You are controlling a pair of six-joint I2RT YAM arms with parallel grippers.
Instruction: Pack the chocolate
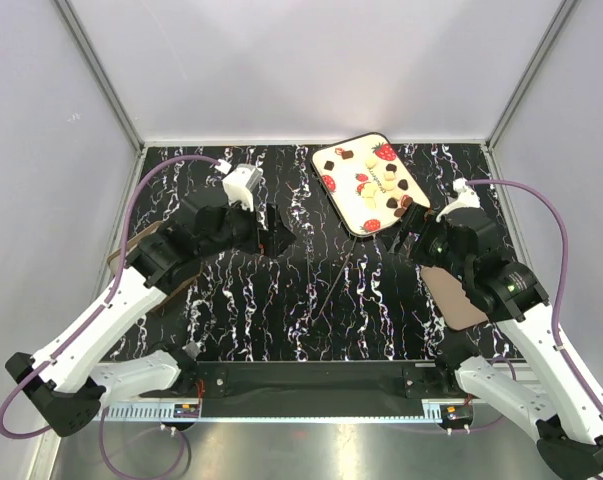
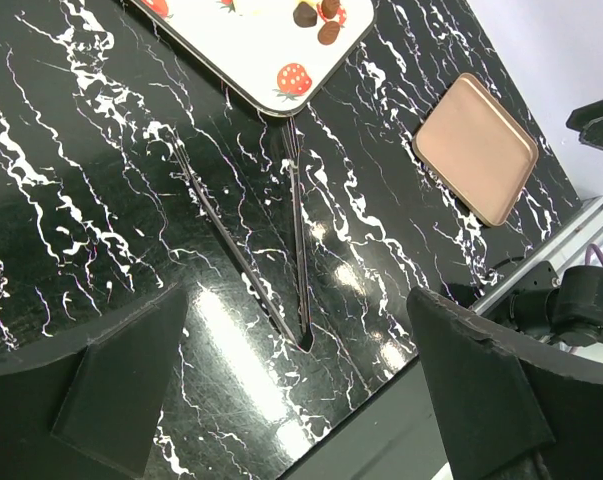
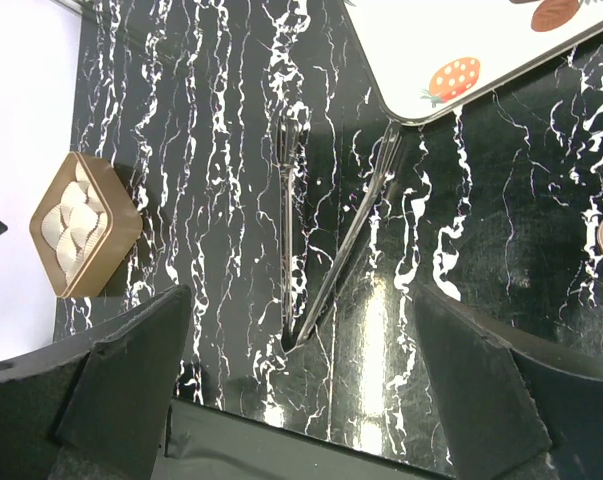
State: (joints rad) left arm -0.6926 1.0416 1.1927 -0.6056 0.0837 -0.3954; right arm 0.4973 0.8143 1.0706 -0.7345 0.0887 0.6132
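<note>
Chocolate (image 2: pixel 305 14), packing set: items by descending size

1. Surface (image 1: pixel 231 290). Black, white-veined. Carries every item below.

2. Tray (image 2: pixel 251 50). Cream, rounded rectangle, printed strawberries. Against the far edge, toward the far right corner, set at an angle. Serves as the supply dish, so it sits within reach of both arms.

3. Lid (image 2: pixel 476 150). Flat, brown, rounded rectangle. Near the right edge, partly under the right arm in the top view. Lying apart from its box, presumably so that the box is open for filling.

4. Box (image 3: pixel 84 225). Brown, lined with pleated paper cups. Near the left edge, well apart from the tray. No piece can be seen in it; packing judged not yet begun.

5. Left claw (image 2: pixel 296 300). Jaws spread wide, holding nothing. Hangs above the middle of the surface with the tongs framed between its fingers, which suggests a pick-up of the tool is in hand.

6. Right claw (image 3: pixel 301 295). Jaws likewise wide and bare. Poised over the same tongs from the right side.

7. Tongs (image 2: pixel 297 240). Thin metal, lying flat mid-surface. Hinge toward the near edge, tips at the tray's near corner. Probably supplied because the pieces are too small for the claws alone.

8. Chocolate. Dark and creamy bite-size pieces, all scattered loose on the tray, none elsewhere
</note>
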